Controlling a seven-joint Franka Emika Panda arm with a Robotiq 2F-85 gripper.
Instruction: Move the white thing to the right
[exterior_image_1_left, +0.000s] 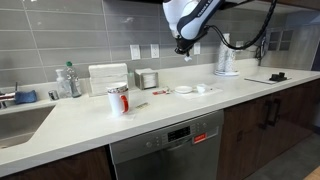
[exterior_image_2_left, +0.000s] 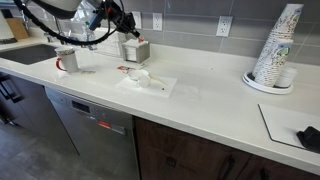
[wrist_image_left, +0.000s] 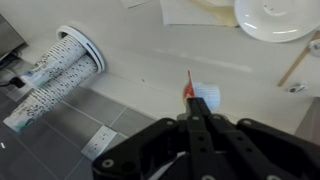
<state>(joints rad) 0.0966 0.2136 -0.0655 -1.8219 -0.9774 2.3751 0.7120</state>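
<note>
My gripper (wrist_image_left: 193, 112) is shut, and the white thing (wrist_image_left: 207, 97), a tiny white lump with a red sliver beside it, sits right at its fingertips in the wrist view. In both exterior views the gripper (exterior_image_1_left: 184, 50) (exterior_image_2_left: 122, 28) hangs well above the counter, near the tiled back wall. The lump is just visible at the fingertips in those views. The shallow white dish (exterior_image_1_left: 185, 90) (wrist_image_left: 275, 18) lies on the counter below.
A red-and-white mug (exterior_image_1_left: 118, 98) (exterior_image_2_left: 67, 60) stands on the counter. A stack of paper cups (exterior_image_2_left: 275, 50) (wrist_image_left: 60, 65) stands by the wall. A small metal box (exterior_image_1_left: 148, 78) is at the back. The sink (exterior_image_1_left: 20, 118) is at one end.
</note>
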